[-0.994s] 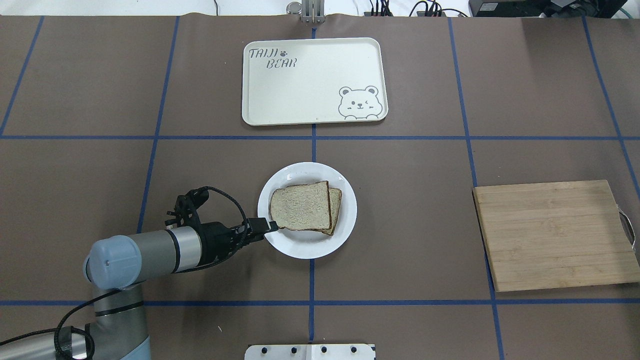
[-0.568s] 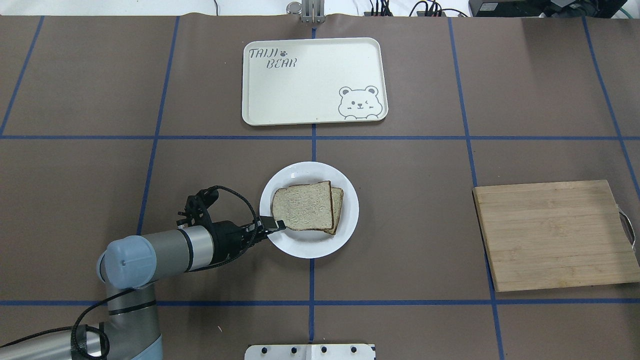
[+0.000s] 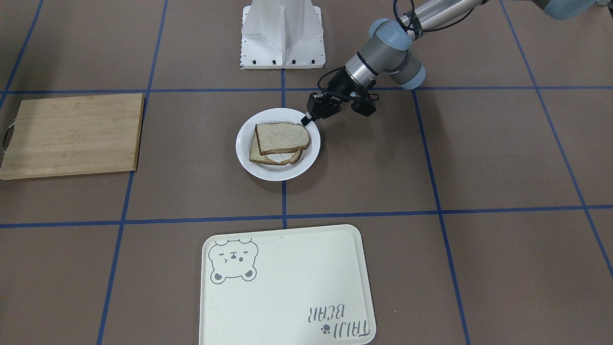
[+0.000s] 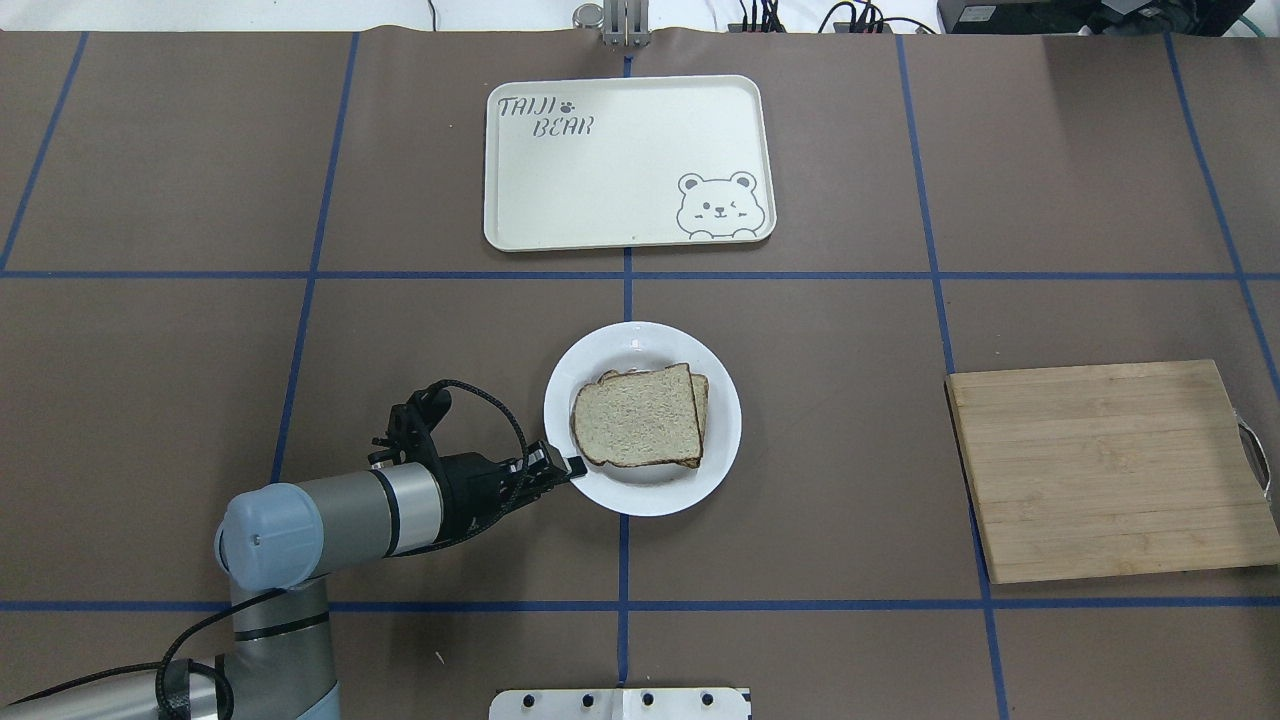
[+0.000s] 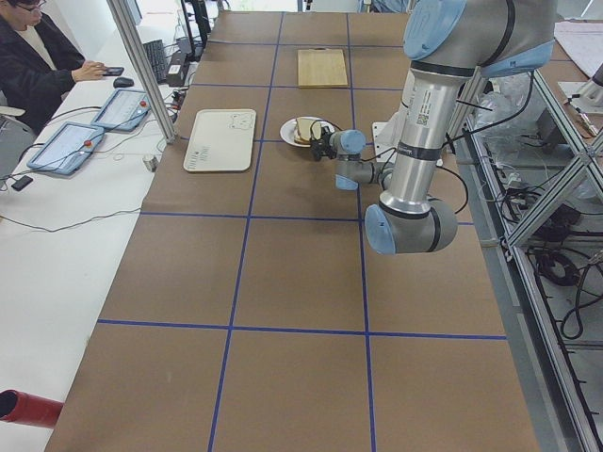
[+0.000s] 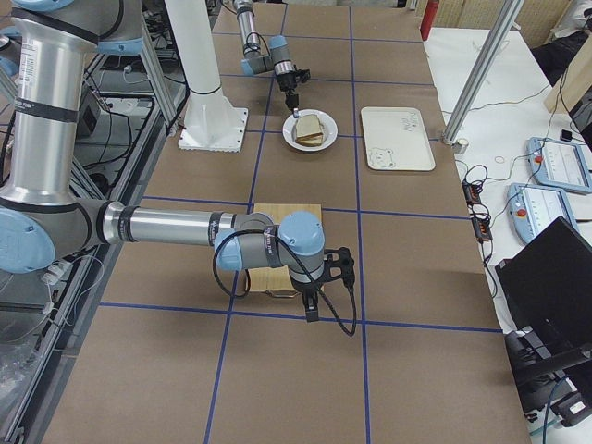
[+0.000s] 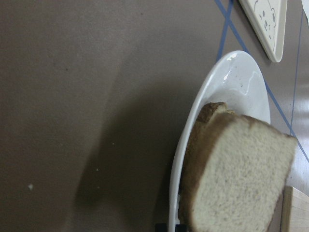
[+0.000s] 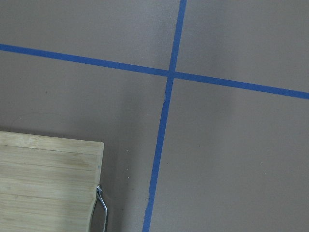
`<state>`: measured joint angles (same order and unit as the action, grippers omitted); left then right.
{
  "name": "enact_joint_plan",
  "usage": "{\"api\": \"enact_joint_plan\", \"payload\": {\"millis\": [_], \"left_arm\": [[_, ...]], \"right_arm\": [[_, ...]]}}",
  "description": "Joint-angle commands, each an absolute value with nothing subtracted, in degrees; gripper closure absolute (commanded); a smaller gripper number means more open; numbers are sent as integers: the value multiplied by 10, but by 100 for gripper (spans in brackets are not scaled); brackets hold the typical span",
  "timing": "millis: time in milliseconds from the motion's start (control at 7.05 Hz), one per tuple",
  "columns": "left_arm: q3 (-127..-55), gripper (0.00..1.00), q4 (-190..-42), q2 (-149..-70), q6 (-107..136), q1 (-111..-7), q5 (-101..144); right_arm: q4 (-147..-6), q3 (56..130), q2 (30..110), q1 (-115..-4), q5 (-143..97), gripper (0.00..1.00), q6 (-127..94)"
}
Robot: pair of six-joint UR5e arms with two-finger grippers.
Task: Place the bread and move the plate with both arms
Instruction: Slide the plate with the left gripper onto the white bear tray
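Observation:
The white plate sits at the table's middle with the plain bread slice on it. That slice lies on top of a second slice, and a white layer shows between them in the front view. My left gripper is shut on the plate's near-left rim; it also shows in the front view. The left wrist view shows the plate and bread close up. My right gripper shows only in the exterior right view, hanging beside the cutting board; I cannot tell whether it is open or shut.
A cream bear tray lies beyond the plate at the table's far side. A wooden cutting board with a metal handle lies on the right. A seated operator is at the table's far side.
My left gripper has moved to the right, and the plate with both bread slices has shifted right with it. The tray and the cutting board have not moved.

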<state>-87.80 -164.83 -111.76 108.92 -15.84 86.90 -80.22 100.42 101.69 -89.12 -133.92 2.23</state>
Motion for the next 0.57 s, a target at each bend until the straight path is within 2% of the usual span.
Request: {"api": "enact_joint_plan", "payload": {"millis": [0, 426], "left_arm": [[-890, 100, -1691, -1119, 1101, -158, 870], [-897, 100, -1686, -1153, 1143, -218, 869]], "right_arm": [[-802, 1004, 1017, -891, -1339, 0, 22], [-801, 1002, 1018, -891, -1338, 0, 22]]}}
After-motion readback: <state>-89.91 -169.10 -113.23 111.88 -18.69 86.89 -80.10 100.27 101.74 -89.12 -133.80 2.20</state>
